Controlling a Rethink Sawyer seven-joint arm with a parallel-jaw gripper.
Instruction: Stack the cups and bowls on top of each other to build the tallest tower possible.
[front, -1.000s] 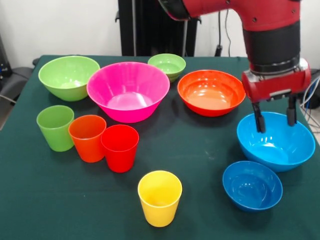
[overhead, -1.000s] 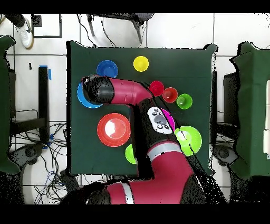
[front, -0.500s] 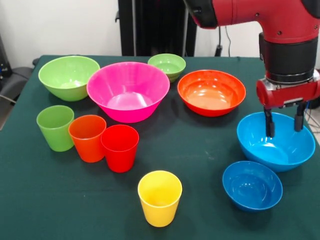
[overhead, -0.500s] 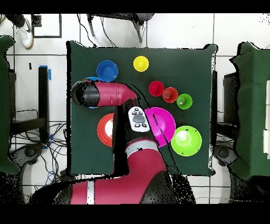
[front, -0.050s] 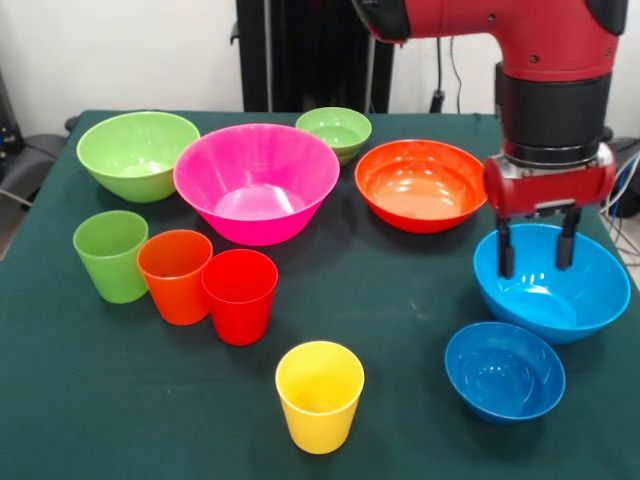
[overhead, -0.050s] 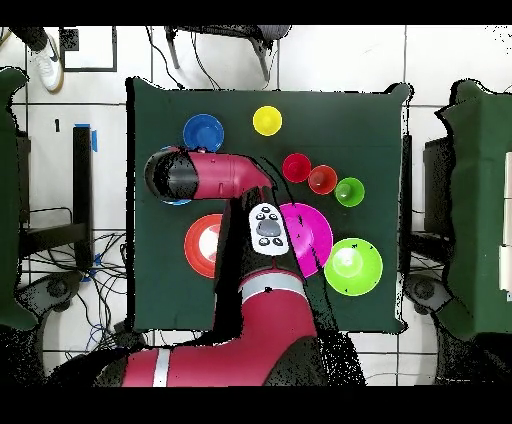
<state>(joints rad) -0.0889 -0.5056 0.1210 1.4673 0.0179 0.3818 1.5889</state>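
Note:
My gripper (front, -0.050s: 536, 258) hangs open, its two fingers hovering above the big blue bowl (front, -0.050s: 556, 290), holding nothing. The small blue bowl (front, -0.050s: 505, 371) sits just in front of it. A yellow cup (front, -0.050s: 320, 396) stands alone at the front. Red (front, -0.050s: 240, 296), orange (front, -0.050s: 175, 276) and green (front, -0.050s: 110, 255) cups stand in a row at the left. Behind them are the big green bowl (front, -0.050s: 138, 152), pink bowl (front, -0.050s: 256, 181), small green bowl (front, -0.050s: 334, 130) and orange bowl (front, -0.050s: 423, 186). Every piece stands singly. In the overhead view the arm (overhead, -0.050s: 200, 175) hides the gripper.
The dark green cloth table (front, -0.050s: 400, 310) has its right edge close to the big blue bowl. In the overhead view the arm covers part of the pink bowl (overhead, -0.050s: 312, 240) and the orange bowl (overhead, -0.050s: 200, 246).
The gripper swung right over the big blue bowl, then came back left and sits slightly lower. It has stayed open. No cup or bowl has moved.

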